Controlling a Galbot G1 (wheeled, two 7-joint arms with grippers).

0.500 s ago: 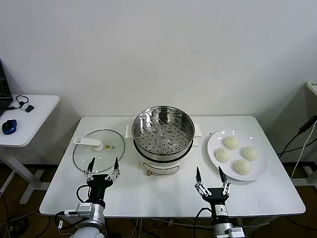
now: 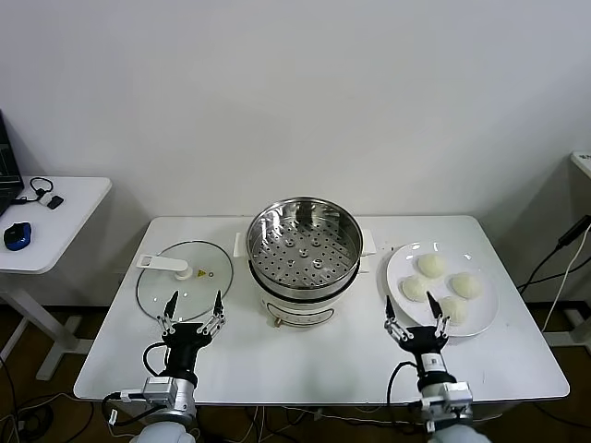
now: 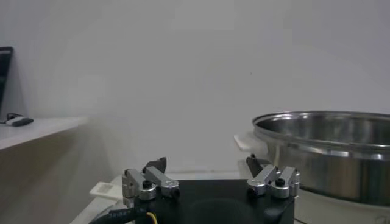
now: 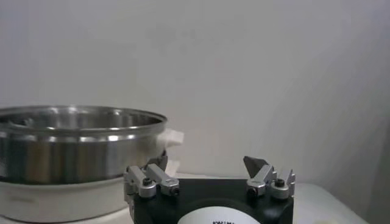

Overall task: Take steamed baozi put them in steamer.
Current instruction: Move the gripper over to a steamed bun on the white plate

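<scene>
A plain white wall backs a white bench (image 2: 305,365) that holds a cooker, a lid and a plate of buns. At the centre of the bench stands the steamer (image 2: 304,242), a shiny steel basket with a perforated floor on a white cooker base, with nothing inside it. To its left a round glass lid (image 2: 183,280) with a white handle lies flat on the bench. To its right a white plate (image 2: 480,318) carries the four steamed baozi (image 2: 430,266), small cream-white buns grouped close together on the plate, apart from the steamer.

The right tool (image 2: 416,312) stands at the near edge of the plate with its two fingers spread wide and pointing up, holding nothing; one fingertip shows in front of the nearest bun. In the right wrist view the right tool (image 4: 206,163) is likewise wide open and empty, with the steamer's steel wall just beyond it.

The left tool (image 2: 191,311) hovers above the near left of the bench, at the near edge of the glass lid, fingers also spread apart and empty. The left wrist view shows the same open fingers on the left tool (image 3: 206,164), with the steamer rim on one side.

Far left, a separate side table (image 2: 55,231) holds a blue mouse (image 2: 17,235) and a cable.
</scene>
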